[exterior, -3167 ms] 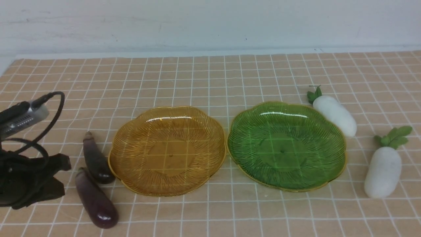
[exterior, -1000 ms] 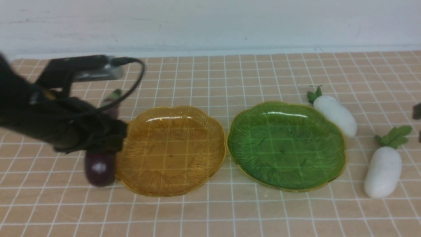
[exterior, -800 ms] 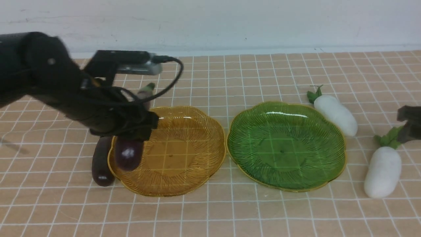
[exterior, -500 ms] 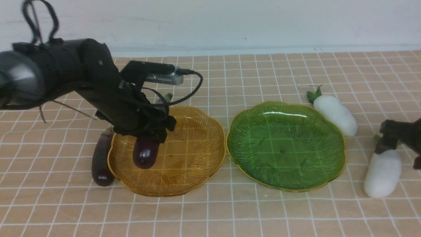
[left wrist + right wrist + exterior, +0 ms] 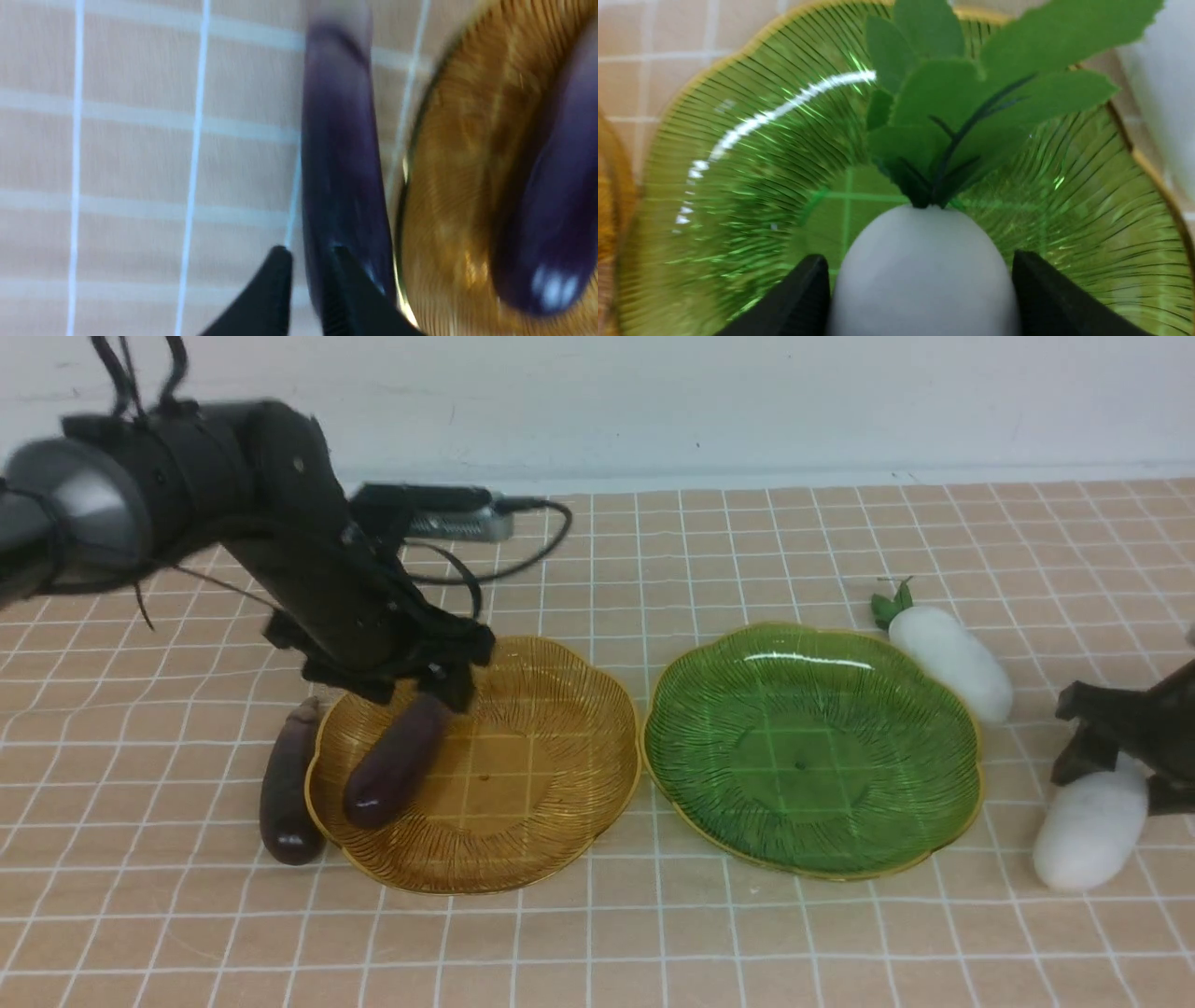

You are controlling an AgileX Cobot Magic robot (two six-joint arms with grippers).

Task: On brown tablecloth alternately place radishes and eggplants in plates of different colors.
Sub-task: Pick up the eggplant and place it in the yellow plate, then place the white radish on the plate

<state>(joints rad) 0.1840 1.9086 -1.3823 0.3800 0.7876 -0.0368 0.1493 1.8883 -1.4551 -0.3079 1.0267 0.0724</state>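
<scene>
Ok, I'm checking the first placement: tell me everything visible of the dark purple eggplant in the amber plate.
The slim, glossy dark purple eggplant lies slanted in the left half of the amber ribbed gold-rimmed plate, resting on its floor, rounded end toward the camera and catching a highlight. Its stem end is hidden beneath the left gripper, which is not gripping it.

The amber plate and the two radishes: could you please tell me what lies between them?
The green plate lies between them, as the front view shows.
</scene>
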